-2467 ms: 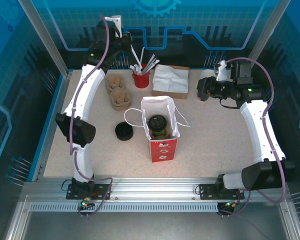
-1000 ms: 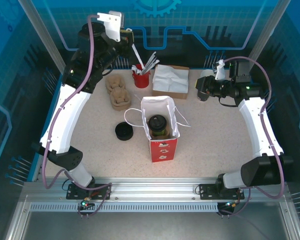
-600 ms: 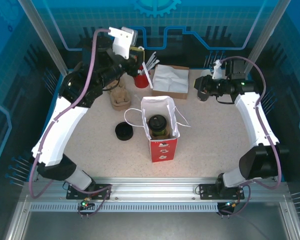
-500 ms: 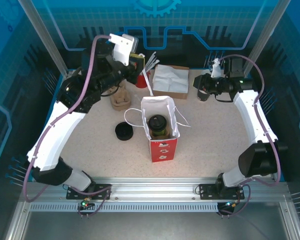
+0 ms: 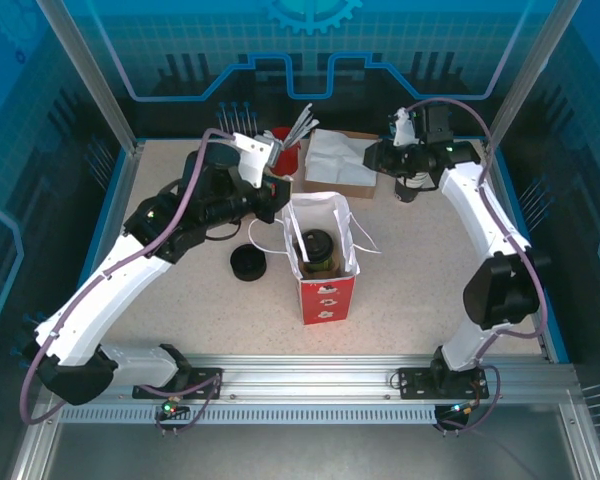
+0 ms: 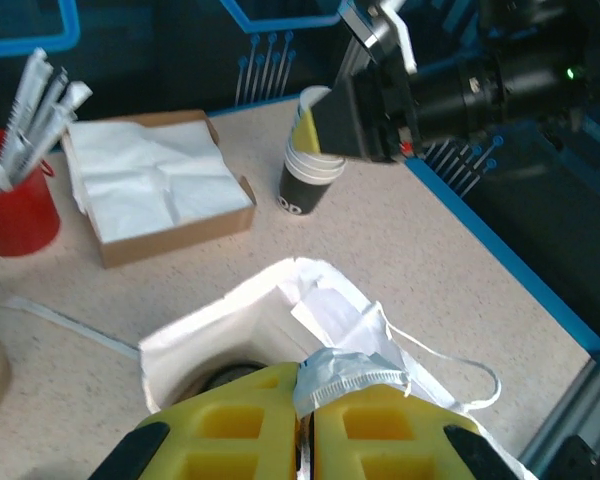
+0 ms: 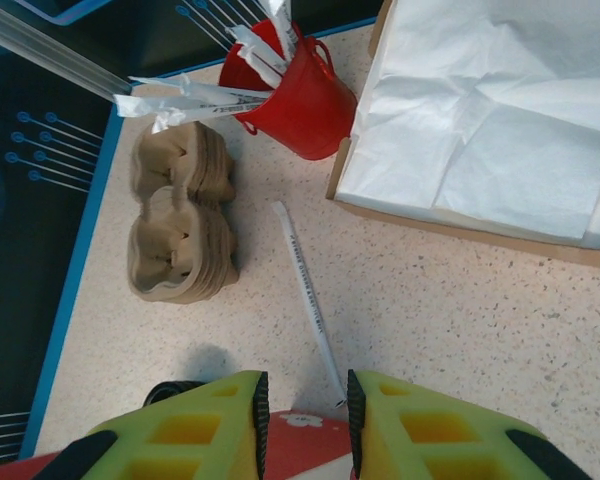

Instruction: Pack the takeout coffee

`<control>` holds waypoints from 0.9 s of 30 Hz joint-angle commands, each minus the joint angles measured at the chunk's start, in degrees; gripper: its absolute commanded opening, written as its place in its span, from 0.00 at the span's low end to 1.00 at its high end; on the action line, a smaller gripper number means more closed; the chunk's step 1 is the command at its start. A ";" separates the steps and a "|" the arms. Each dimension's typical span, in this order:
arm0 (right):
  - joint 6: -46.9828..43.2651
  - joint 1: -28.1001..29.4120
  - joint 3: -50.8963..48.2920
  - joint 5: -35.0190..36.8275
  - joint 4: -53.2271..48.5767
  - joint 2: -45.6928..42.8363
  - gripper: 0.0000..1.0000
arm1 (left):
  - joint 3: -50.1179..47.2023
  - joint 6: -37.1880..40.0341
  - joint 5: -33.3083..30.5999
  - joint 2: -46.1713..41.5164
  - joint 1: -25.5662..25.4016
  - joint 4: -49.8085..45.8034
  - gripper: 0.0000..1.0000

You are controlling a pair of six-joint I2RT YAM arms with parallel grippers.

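**Takeout coffee:** a small olive-brown paper cup with a round black plastic lid [image 5: 315, 248]. It stands upright inside the open white-lined, red-fronted paper bag [image 5: 325, 292] at centre frame, on the speckled surface [image 5: 430, 280]. The main packing step therefore appears done, and the accessories seem to be what remains.

**Left arm:** in the last few seconds it has swung from the upper-left rear of the overhead view, past the red plastic cup of wrapped sticks [image 5: 284, 160], to the bag's upper-left rim. The left fingers [image 6: 245, 425] are clenched on the crumpled end of a white paper-wrapped stick [image 6: 345, 368], poised above the bag mouth. Release into the bag is probably next. The arm lies stretched diagonally from the lower left, wrist tipped downward.

**Right arm:** it has meanwhile shifted leftward from the right edge. It now arches over the brown cardboard box of white napkins [image 5: 338, 160]. The right fingers [image 7: 195, 435] stand slightly apart, grasping nothing.
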 commanded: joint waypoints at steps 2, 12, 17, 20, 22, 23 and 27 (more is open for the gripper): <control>-1.29 1.79 3.66 3.59 1.83 3.25 0.31 | -5.01 -4.79 4.92 -1.30 -0.93 5.05 0.11; -3.80 5.15 8.94 8.87 3.43 11.65 0.30 | -13.84 -6.90 5.72 -1.81 -3.13 8.88 0.11; -4.85 5.91 10.67 11.49 4.77 15.50 0.30 | -16.26 -5.44 6.22 -3.15 -4.06 9.20 0.14; -5.59 6.09 11.29 12.45 5.84 17.47 0.31 | -17.43 -4.22 7.28 -4.30 -4.42 9.45 0.22; -6.11 6.28 11.60 13.49 6.31 18.72 0.31 | -17.46 -3.15 7.45 -4.90 -4.89 8.92 0.26; -6.30 6.30 11.82 13.87 6.46 19.28 0.31 | -17.45 -2.74 7.79 -5.20 -5.06 8.78 0.29; -6.93 6.37 12.99 15.36 6.69 21.49 0.32 | -17.53 -1.45 7.71 -6.92 -5.37 8.21 0.35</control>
